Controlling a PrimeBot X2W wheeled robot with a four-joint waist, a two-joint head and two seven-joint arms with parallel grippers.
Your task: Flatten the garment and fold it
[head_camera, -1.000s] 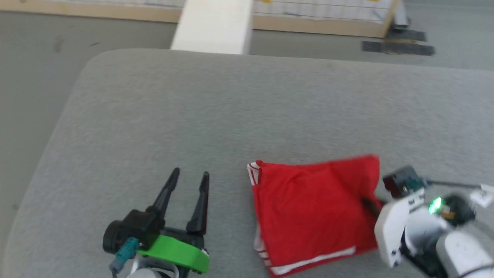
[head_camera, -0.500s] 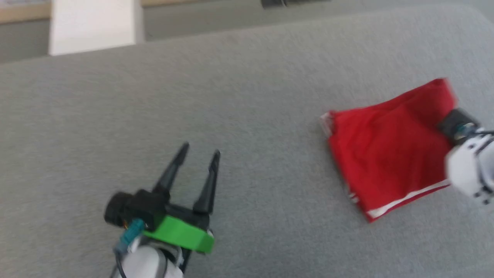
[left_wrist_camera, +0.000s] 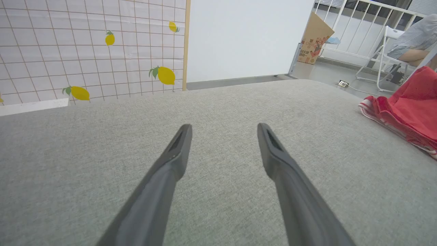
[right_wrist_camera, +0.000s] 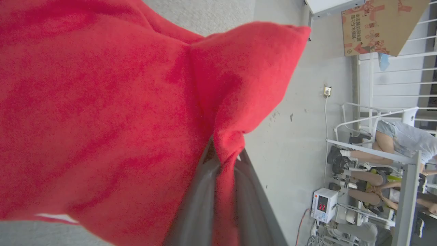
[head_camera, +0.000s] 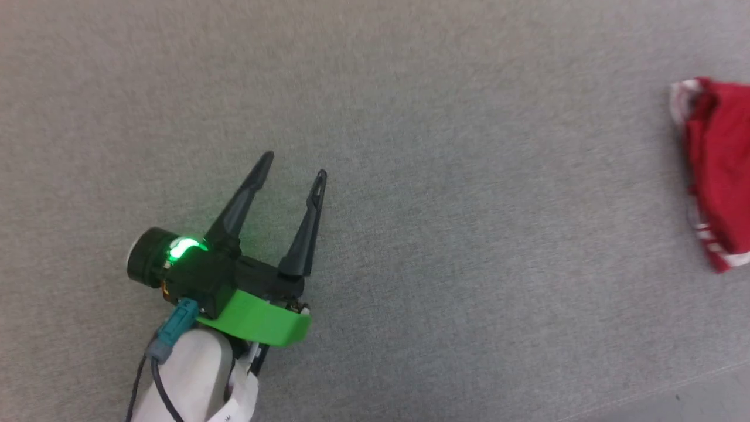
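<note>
The garment [head_camera: 718,170] is a folded red jersey with white striped trim, cut off by the right edge of the head view. It also lies at the right of the left wrist view [left_wrist_camera: 406,109]. My left gripper [head_camera: 293,167] hovers open over the grey surface, far to the left of the garment, with nothing between its fingers [left_wrist_camera: 177,150]. In the right wrist view my right gripper [right_wrist_camera: 225,160] is shut on a bunched fold of the garment [right_wrist_camera: 102,102], whose red cloth drapes over its fingertips.
The grey fabric surface [head_camera: 445,246] stretches wide between my left gripper and the garment. Beyond its far edge stand a tiled lemon-print panel [left_wrist_camera: 92,48], a white wall and a cardboard box [left_wrist_camera: 314,39]. A seated person [right_wrist_camera: 403,140] and equipment show off to the side.
The head view has swung left and down, so the garment has slid to the right edge and the right arm has left the picture. The left gripper stays open.
</note>
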